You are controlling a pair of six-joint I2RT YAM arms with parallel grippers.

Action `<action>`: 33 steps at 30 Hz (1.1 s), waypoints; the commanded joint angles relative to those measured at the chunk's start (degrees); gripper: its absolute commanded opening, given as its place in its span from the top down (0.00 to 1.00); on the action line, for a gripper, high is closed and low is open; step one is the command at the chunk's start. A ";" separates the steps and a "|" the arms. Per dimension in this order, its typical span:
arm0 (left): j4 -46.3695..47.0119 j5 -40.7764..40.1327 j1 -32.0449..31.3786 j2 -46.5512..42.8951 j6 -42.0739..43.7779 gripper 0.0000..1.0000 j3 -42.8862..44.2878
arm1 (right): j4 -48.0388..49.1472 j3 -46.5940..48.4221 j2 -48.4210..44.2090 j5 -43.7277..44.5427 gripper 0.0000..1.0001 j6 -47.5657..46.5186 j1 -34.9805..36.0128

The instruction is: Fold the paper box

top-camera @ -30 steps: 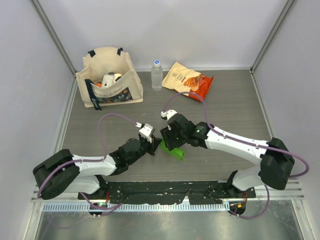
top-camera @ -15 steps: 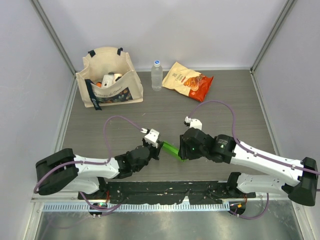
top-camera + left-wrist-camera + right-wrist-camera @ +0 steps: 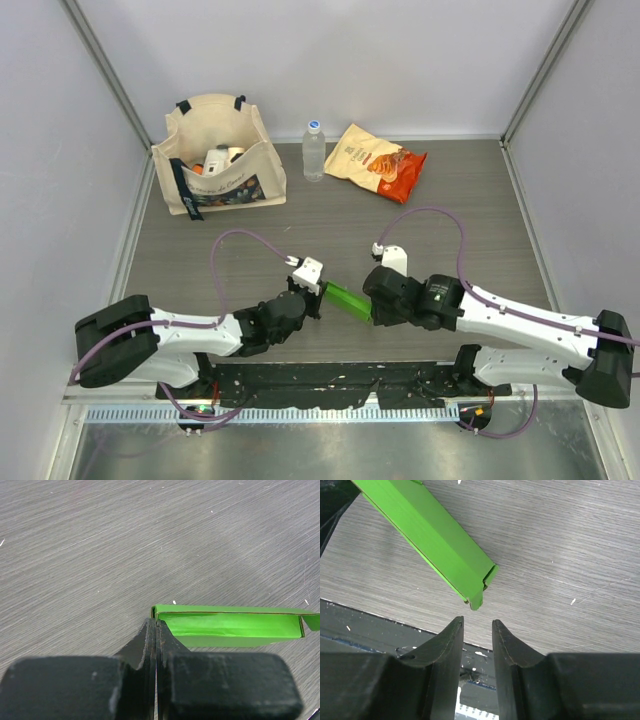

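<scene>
The paper box (image 3: 348, 298) is a bright green, narrow folded strip lying between the two grippers near the table's front. My left gripper (image 3: 317, 291) is shut, its fingertips pinching the box's left end wall (image 3: 155, 612); the box (image 3: 230, 627) runs off to the right from them. My right gripper (image 3: 373, 302) sits just off the other end. In the right wrist view its jaws (image 3: 477, 625) stand a little apart with nothing between them, and the box's end (image 3: 477, 597) is a short way beyond the fingertips.
A cream tote bag (image 3: 215, 155) with items in it stands at the back left. A water bottle (image 3: 314, 150) and an orange snack bag (image 3: 378, 160) are behind the arms. The black base rail (image 3: 330, 380) runs along the near edge, close under the right gripper.
The right gripper has let go of the box, drawn back to the right and toward the near edge, and narrowed its jaws. The left gripper stayed almost in place, still shut.
</scene>
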 commanded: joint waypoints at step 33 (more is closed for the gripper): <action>-2.54 -2.27 -1.54 0.45 0.17 1.00 1.82 | 11.58 -4.81 -3.18 4.59 0.99 17.06 -2.38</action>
